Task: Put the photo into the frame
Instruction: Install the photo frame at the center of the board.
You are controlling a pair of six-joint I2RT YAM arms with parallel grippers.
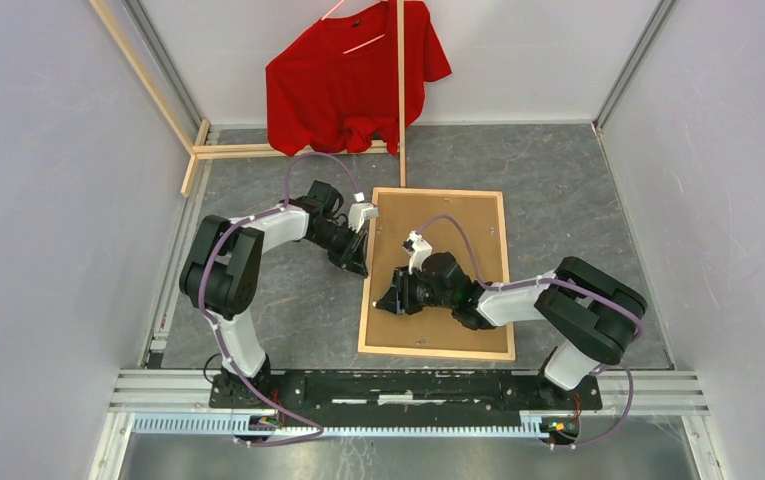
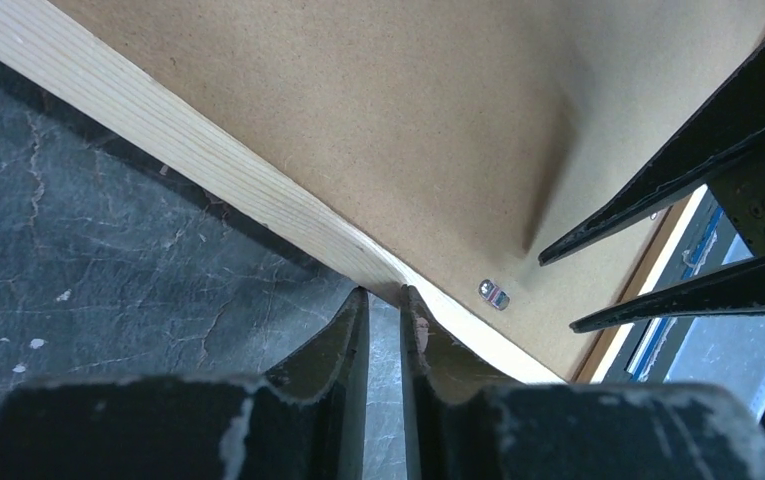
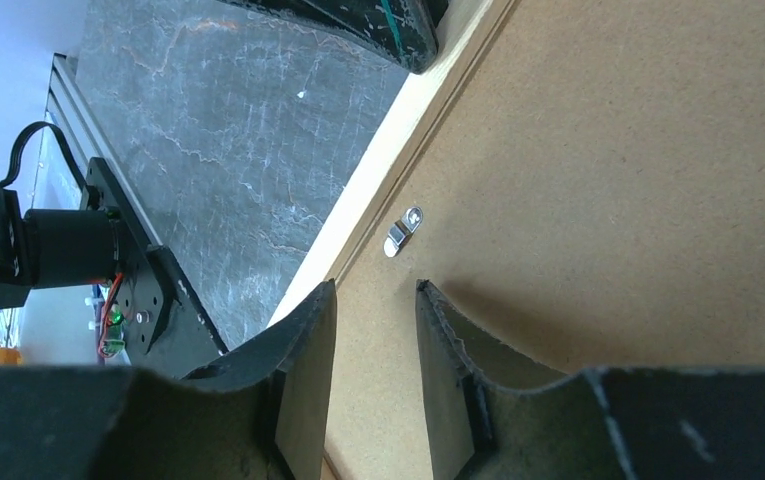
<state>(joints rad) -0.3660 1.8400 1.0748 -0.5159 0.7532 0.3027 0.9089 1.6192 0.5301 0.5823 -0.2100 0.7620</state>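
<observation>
The frame (image 1: 363, 320) lies face down on the grey table, with the brown backing board (image 1: 458, 225) filling it. The photo is hidden. My left gripper (image 1: 361, 262) sits at the frame's left side. In the left wrist view its tips (image 2: 386, 292) touch the outer edge of the light-wood strip (image 2: 188, 150); a narrow gap between the fingers shows only table. My right gripper (image 1: 386, 300) hovers over the backing board near the same side, open and empty (image 3: 376, 287). A small metal clip (image 3: 403, 230) lies just ahead of it, also seen as the clip (image 2: 494, 294) in the left wrist view.
A red T-shirt (image 1: 353, 75) hangs at the back by an upright slat (image 1: 401, 80). Loose light-wood slats (image 1: 258, 151) lie at the back left. White walls close both sides. A metal rail (image 1: 408, 385) runs along the near edge.
</observation>
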